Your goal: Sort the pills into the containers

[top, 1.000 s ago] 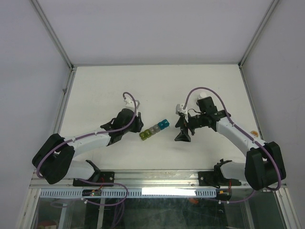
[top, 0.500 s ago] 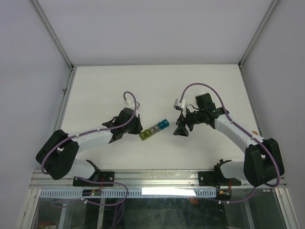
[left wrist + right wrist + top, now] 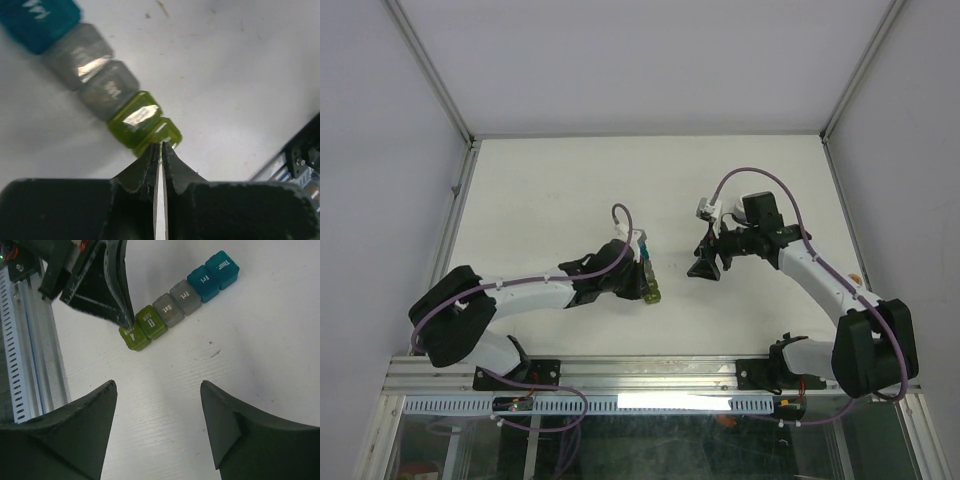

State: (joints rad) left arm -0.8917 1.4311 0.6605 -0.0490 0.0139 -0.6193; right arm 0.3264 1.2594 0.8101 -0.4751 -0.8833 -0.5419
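We see the strip (image 3: 177, 304) lying flat on the table (image 3: 570, 180), between the two arms and closer to the left one. In the right wrist view it runs from blue cubes at the far end, through grey, to yellow-green at the near end. The left gripper (image 3: 161, 147) is pinched down to a hairline slit, with nothing we can make out between its fingers. Its tips touch the yellow-green end cube (whether they press on the lid or merely rest against it, we cannot tell). The right gripper (image 3: 159, 385) hangs over bare table near the strip, its fingers spread wide and holding nothing.
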